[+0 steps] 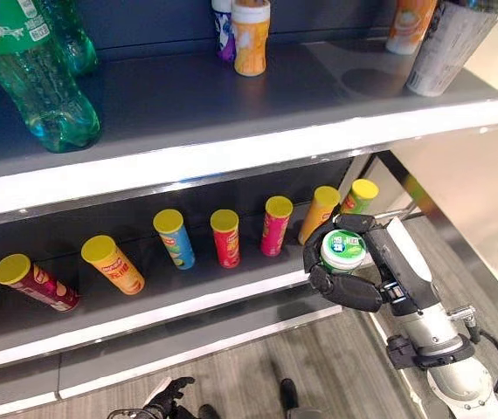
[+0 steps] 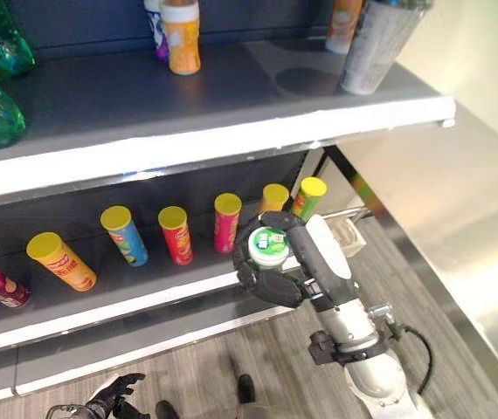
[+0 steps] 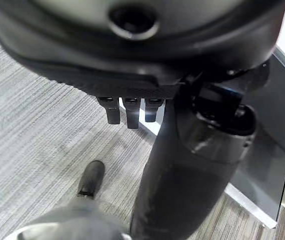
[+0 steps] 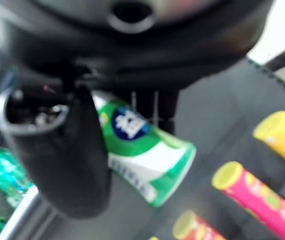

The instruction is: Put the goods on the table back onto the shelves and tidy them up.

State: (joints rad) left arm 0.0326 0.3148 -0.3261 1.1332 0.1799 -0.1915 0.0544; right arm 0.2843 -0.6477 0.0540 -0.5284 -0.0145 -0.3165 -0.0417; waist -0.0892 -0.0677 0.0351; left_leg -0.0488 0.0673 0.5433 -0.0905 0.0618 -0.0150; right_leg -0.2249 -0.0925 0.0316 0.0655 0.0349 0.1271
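My right hand (image 1: 355, 289) is shut on a green and white gum bottle (image 1: 343, 250), its lid facing up. It holds the bottle in front of the lower shelf (image 1: 188, 307), just off that shelf's right end. The right wrist view shows the bottle (image 4: 143, 151) clamped between the thumb and the fingers. Several tall chip cans with yellow lids (image 1: 225, 236) stand in a row on the lower shelf. My left hand (image 1: 169, 394) hangs low over the floor with relaxed fingers (image 3: 130, 113) and holds nothing.
The upper shelf (image 1: 231, 159) carries green drink bottles (image 1: 39, 80) at the left, an orange canister (image 1: 251, 37) in the middle and a grey-labelled container (image 1: 446, 45) at the right. A metal panel (image 1: 485, 201) flanks the shelves on the right.
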